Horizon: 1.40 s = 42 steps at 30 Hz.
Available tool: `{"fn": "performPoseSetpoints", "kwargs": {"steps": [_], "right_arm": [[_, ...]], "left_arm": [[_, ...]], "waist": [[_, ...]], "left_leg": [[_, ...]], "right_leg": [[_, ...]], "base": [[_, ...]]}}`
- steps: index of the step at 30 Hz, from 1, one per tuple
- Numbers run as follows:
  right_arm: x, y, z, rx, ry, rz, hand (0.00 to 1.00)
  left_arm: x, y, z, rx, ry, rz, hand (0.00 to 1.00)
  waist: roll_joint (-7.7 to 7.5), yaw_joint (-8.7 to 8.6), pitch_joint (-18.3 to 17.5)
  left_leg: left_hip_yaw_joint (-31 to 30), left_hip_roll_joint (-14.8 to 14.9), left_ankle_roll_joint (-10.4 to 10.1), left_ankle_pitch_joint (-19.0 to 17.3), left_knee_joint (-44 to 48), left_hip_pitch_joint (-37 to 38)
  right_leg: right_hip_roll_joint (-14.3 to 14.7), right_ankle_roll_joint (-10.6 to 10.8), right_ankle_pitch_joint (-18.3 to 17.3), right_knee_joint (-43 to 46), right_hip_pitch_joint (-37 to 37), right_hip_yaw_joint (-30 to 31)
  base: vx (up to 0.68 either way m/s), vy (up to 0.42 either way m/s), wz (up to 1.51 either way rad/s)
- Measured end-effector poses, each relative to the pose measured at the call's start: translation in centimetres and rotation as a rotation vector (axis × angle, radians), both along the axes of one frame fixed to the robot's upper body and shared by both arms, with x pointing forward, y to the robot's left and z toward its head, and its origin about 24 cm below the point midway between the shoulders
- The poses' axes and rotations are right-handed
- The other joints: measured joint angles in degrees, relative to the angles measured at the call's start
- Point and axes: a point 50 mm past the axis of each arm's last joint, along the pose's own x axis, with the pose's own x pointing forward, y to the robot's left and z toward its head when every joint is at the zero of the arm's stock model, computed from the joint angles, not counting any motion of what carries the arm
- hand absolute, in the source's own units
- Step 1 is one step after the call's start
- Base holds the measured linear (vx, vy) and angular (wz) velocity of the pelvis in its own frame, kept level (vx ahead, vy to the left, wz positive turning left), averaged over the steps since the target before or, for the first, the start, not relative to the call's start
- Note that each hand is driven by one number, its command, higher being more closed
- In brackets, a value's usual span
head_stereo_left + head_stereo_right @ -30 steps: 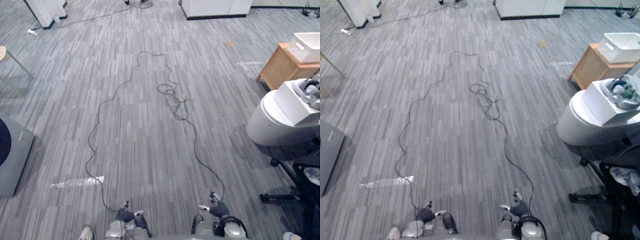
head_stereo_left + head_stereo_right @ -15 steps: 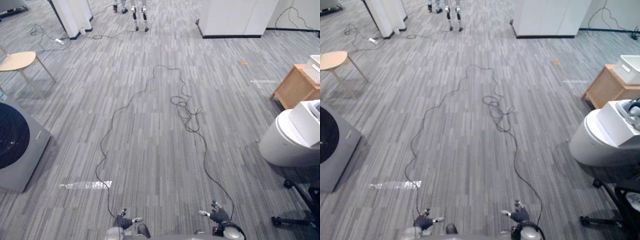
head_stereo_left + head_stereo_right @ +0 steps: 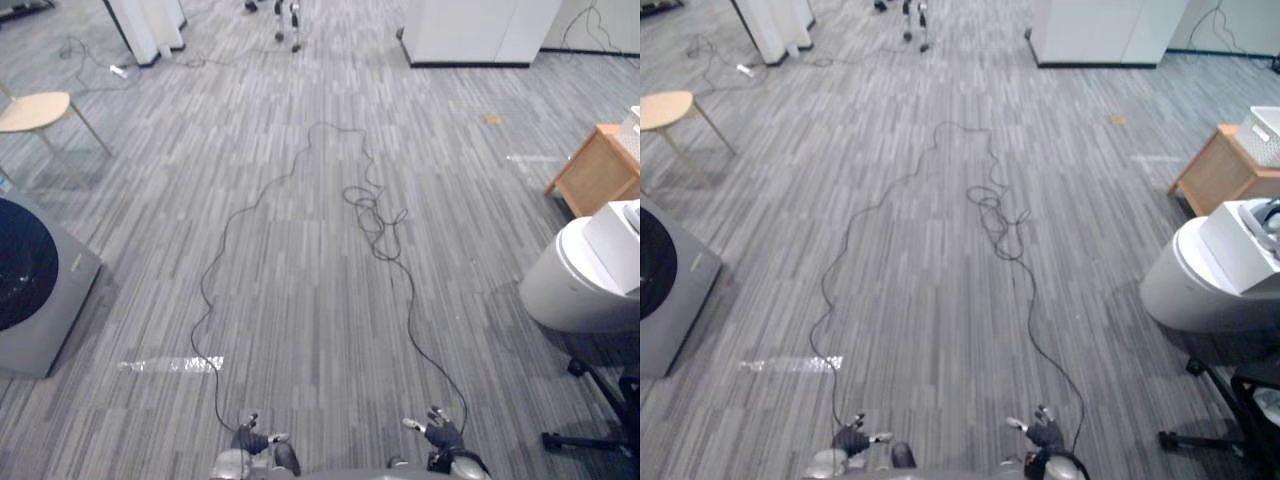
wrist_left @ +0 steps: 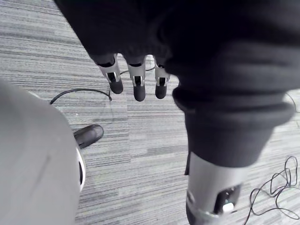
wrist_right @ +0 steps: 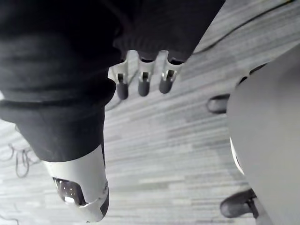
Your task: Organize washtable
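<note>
Left hand (image 3: 249,438), right hand (image 3: 441,435) loose-fingered, palms hidden

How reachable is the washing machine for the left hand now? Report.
Probably not. The left hand hangs open by the robot's side; the washing machine stands well off to its left across carpet. Nothing blocks it; the gap looks too wide.

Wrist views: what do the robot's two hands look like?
The left hand and right hand match: silver fingers with dark rounded tips in a row, a thicker silver thumb set apart, and a black ribbed cover over the back and wrist.
</note>
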Motion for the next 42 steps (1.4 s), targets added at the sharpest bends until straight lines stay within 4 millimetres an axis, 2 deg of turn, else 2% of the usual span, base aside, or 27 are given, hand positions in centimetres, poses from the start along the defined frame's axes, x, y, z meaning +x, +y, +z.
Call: {"fn": "performPoseSetpoints", "kwargs": {"steps": [3,5,7,9,11,14,16,17,18,19,20,21,22,24,27,28,30,31,32,33,35,37,38,39,40,41,42], "right_arm": [[1.5,0.5,0.4,0.013,-0.038,-0.004,0.0],[1.8,0.4,0.6,0.011,-0.046,-0.005,0.0],[2.1,0.1,0.8,0.002,-0.064,-0.003,0.0],[2.4,-0.1,1.0,-0.004,-0.084,-0.003,0.0],[2.9,0.4,1.2,0.001,-0.095,0.027,0.0],[3.6,0.4,1.5,-0.007,-0.115,0.041,0.0],[3.3,0.1,1.4,-0.014,-0.106,0.038,0.0],[2.3,-0.4,1.1,-0.011,-0.088,0.01,0.0],[2.6,-0.7,1.3,-0.021,-0.101,0.006,0.0],[3.0,-0.7,1.4,-0.023,-0.109,0.009,0.0],[3.6,-0.7,1.7,-0.024,-0.126,0.012,0.0],[3.7,-0.8,1.7,-0.025,-0.129,0.01,0.0],[3.5,-0.8,1.6,-0.025,-0.121,0.01,0.0],[3.2,-0.3,1.7,-0.012,-0.136,0.001,0.0],[3.5,0.5,2.0,0.001,-0.159,-0.01,0.0],[3.8,0.6,2.2,0.003,-0.173,-0.011,0.0],[4.0,0.8,2.3,0.008,-0.18,-0.017,0.0],[3.9,0.6,2.3,0.006,-0.178,-0.029,0.0],[3.8,0.5,2.1,0.0,-0.165,-0.028,0.0],[3.6,0.6,1.9,0.0,-0.15,-0.026,0.0],[4.0,1.3,1.8,0.004,-0.138,0.009,0.0],[3.6,1.8,1.5,0.013,-0.123,0.007,0.0],[2.7,1.3,1.2,-0.001,-0.097,0.0,0.0],[2.7,1.4,1.2,0.0,-0.096,0.013,0.0],[2.9,1.4,1.2,0.001,-0.099,0.015,0.0],[3.0,1.4,1.3,0.001,-0.103,0.019,0.0],[2.7,1.5,1.2,0.001,-0.096,0.022,0.0]], "left_arm": [[1.2,-0.2,0.3,-0.01,-0.035,0.006,0.0],[2.0,-0.4,0.6,-0.022,-0.06,0.019,0.0],[2.2,-0.7,0.7,-0.032,-0.067,0.021,0.0],[2.3,-0.7,0.7,-0.031,-0.073,0.024,0.0],[2.3,0.0,0.8,-0.013,-0.072,0.04,0.0],[2.6,-0.2,0.9,-0.01,-0.08,0.042,0.0],[2.6,-0.5,0.8,-0.017,-0.079,0.038,0.0],[2.3,-0.9,0.7,-0.028,-0.07,0.036,0.0],[2.3,-1.7,0.7,-0.049,-0.076,0.037,0.0],[2.5,-1.8,0.8,-0.054,-0.086,0.036,0.0],[2.9,-2.1,0.9,-0.06,-0.097,0.042,0.0],[3.0,-2.4,0.9,-0.075,-0.098,0.064,0.0],[3.0,-2.6,0.9,-0.083,-0.097,0.077,0.0],[3.6,-2.6,1.4,-0.094,-0.147,0.101,0.0],[4.7,-2.4,2.1,-0.105,-0.206,0.126,0.0],[4.9,-2.4,2.3,-0.113,-0.221,0.136,0.0],[5.6,-2.4,2.8,-0.12,-0.256,0.142,0.0],[5.7,-2.5,2.8,-0.122,-0.262,0.136,0.0],[5.8,-2.6,2.8,-0.123,-0.264,0.129,0.0],[6.1,-2.6,2.9,-0.119,-0.267,0.124,0.0],[6.2,-1.9,2.9,-0.098,-0.258,0.125,0.0],[6.3,-1.1,3.0,-0.083,-0.27,0.135,0.0],[6.0,-1.4,2.9,-0.084,-0.263,0.124,0.0],[5.8,-1.2,2.7,-0.071,-0.243,0.108,0.0],[5.8,-1.2,2.6,-0.068,-0.231,0.092,0.0],[5.1,-1.6,2.0,-0.071,-0.188,0.082,0.0],[4.5,-1.8,1.7,-0.075,-0.159,0.084,0.0]], "waist": [[-1.06,0.61,0.6],[-1.97,1.15,1.5],[-0.69,0.75,2.3],[0.21,-0.3,3.2],[0.01,-0.33,3.7],[0.11,-0.83,4.6],[-0.41,-1.65,4.6],[-0.57,-2.18,4.4],[1.49,-1.63,4.0],[2.05,-1.59,4.1],[2.72,-1.85,4.5],[3.31,-1.54,5.0],[3.53,-1.25,5.5],[2.88,0.03,6.9],[2.34,1.59,7.2],[2.83,1.97,7.3],[2.89,2.99,7.4],[2.86,3.21,7.4],[2.61,3.64,7.1],[1.74,3.21,6.9],[1.36,3.39,6.9],[-0.06,4.24,5.9],[-0.57,3.9,4.3],[-2.52,2.56,3.8],[-2.71,2.05,3.9],[-2.29,1.54,4.4],[-2.08,1.47,5.2]], "left_leg": [[-0.1,-0.4,1.0,-3.2,3.8,-4.2],[-0.9,-1.2,1.6,-8.8,11.0,-6.4],[-2.3,-0.9,2.1,-11.5,14.1,-6.3],[-3.9,-0.6,2.7,-12.9,14.2,-5.1],[-4.3,0.6,2.6,-14.3,13.9,-4.0],[-4.7,2.8,0.4,-16.4,12.7,-0.7],[-5.8,2.7,-1.2,-17.8,11.2,2.9],[-7.4,3.1,-2.7,-19.2,10.9,4.9],[-8.2,4.9,-4.3,-18.8,12.4,5.5],[-8.8,5.4,-4.9,-18.5,14.7,4.2],[-9.9,6.5,-6.3,-17.6,22.7,-0.1],[-10.2,7.9,-7.1,-14.2,33.3,-3.9],[-10.4,8.8,-6.6,-13.2,39.1,-5.7],[-8.0,11.1,-2.4,-16.4,57.7,-10.3],[-4.2,11.1,0.3,-18.1,61.7,-17.2],[-2.4,11.1,1.4,-18.8,60.0,-21.8],[-1.0,8.7,1.3,-18.6,49.7,-26.9],[-2.6,5.4,-1.1,-16.7,36.8,-27.5],[-3.2,2.6,4.1,-10.9,32.4,-25.9],[-2.6,1.8,3.1,-12.3,32.7,-25.7],[-2.9,3.1,6.8,-15.5,39.8,-26.4],[-3.3,2.7,7.2,-17.9,46.6,-28.8],[-4.8,-0.2,7.5,-19.0,36.7,-24.6],[-3.8,-2.4,8.3,-20.3,35.2,-21.8],[-3.8,-2.9,8.3,-21.1,34.5,-20.2],[-3.7,-3.3,7.9,-22.6,31.4,-13.8],[-3.1,-3.6,7.8,-22.6,27.7,-7.9]], "right_leg": [[-1.4,0.4,-2.2,5.1,-4.9,1.3],[-4.1,1.4,-5.4,12.1,-6.8,1.6],[-5.0,1.1,-5.4,21.8,-9.6,2.7],[-5.6,-1.1,-5.3,31.8,-14.0,3.7],[-3.0,-1.5,-9.0,32.9,-18.5,3.8],[1.3,-2.0,-8.2,26.9,-24.5,-0.1],[2.1,-2.5,-4.9,20.3,-25.6,-0.2],[2.5,-6.0,-0.7,22.1,-25.2,0.1],[3.7,-6.7,-3.4,24.3,-25.1,-0.9],[3.8,-7.2,-4.4,24.8,-25.2,-1.3],[4.0,-7.8,-5.1,24.3,-24.4,-2.1],[4.7,-8.2,-5.4,21.9,-21.1,-2.1],[5.1,-8.3,-5.4,20.0,-18.2,-1.9],[5.5,-8.9,-7.5,15.9,-7.9,-1.0],[5.1,-7.6,-10.8,12.6,-1.6,0.6],[5.0,-6.4,-12.0,10.9,0.6,0.8],[3.4,-4.7,-13.6,9.7,3.5,0.8],[2.0,-4.3,-15.5,8.9,6.0,1.1],[0.8,-3.6,-16.4,7.0,8.8,2.4],[0.1,-4.3,-15.5,5.9,9.3,3.3],[0.3,-1.7,-7.8,7.7,9.2,8.0],[-0.1,-0.7,-5.8,13.7,8.6,12.3],[-1.2,1.7,-4.8,23.7,4.7,13.3],[-2.9,7.5,-1.7,35.6,-0.3,15.4],[-2.9,7.5,-1.7,41.2,-2.9,15.8],[-2.5,3.6,-4.8,52.2,-8.4,13.8],[-2.0,-0.3,-7.1,55.4,-10.1,11.8]], "base": [[0.06,0.048,-0.11],[0.12,0.07,0.1],[0.15,0.114,0.32],[0.22,0.098,0.34],[0.23,-0.016,0.01],[0.33,-0.077,0.07],[0.53,-0.158,0.51],[0.7,-0.19,0.47],[0.61,-0.163,0.36],[0.63,-0.164,0.1],[0.6,-0.194,0.17],[0.61,-0.189,0.14],[0.62,-0.124,-0.04],[0.56,-0.046,-0.07],[0.43,0.061,-0.11],[0.44,0.158,-0.14],[0.57,0.279,-0.15],[0.67,0.387,-0.23],[0.61,0.329,-0.12],[0.59,0.262,-0.05],[0.58,0.219,-0.09],[0.46,0.233,-0.23],[0.51,0.29,-0.06],[0.52,0.265,0.04],[0.66,0.136,0.0],[0.58,0.083,-0.27],[0.59,0.079,-0.36]]}}
